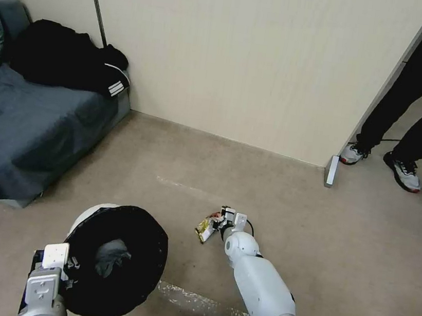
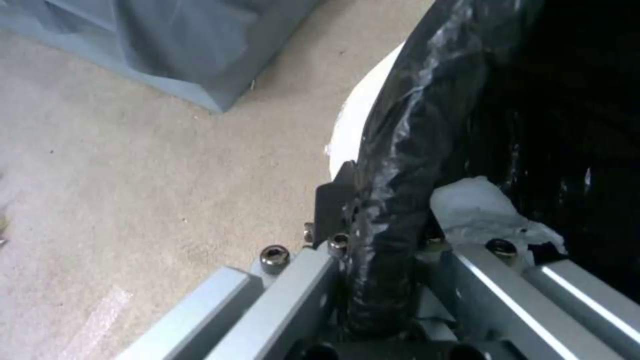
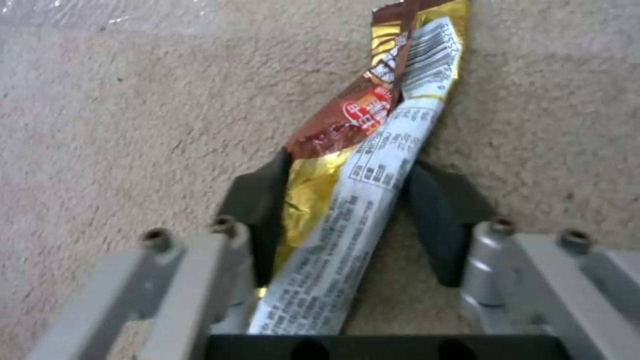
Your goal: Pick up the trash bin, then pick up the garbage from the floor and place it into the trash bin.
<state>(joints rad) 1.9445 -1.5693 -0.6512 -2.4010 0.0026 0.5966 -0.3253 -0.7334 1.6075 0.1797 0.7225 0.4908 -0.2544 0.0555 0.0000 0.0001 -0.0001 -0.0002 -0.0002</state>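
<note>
Beige carpet point(image 1: 363, 261) runs up to a plain cream wall point(image 1: 245, 53), w/ a grey sofa point(image 1: 23, 128) at the robot's left and a heap of black clothing point(image 1: 62, 63) with white stripes on it. A pale scuffed streak marks the floor near the robot's base.

Left gripper point(image 2: 383, 235) is low at the robot's left, fingers clamped tight on the rim of the trash bin point(image 1: 90, 214); the black bag point(image 2: 400, 145) wrapped over that rim is pinched between them (one dark pad outside the white wall, the other inside). Bin is tilted, mouth facing up toward the head cam. A white tissue wad point(image 2: 480, 210) lies inside, down near the middle.

Right arm reaches fwd and down to the carpet at centre. Right gripper point(image 3: 347, 210) straddles a shiny yellow-brown snack wrapper point(image 3: 370, 135): fingers partly closed, one dark pad point(image 3: 257, 200) touching the wrapper's gold side, the other pad point(image 3: 440, 215) just beside its white printed side w/ a sliver of carpet between. Wrapper lies lengthwise between the fingers, far end sticking out past the tips; in the head view it's to the right of the bin, apart from it. Can't tell if it's off the floor.
</note>
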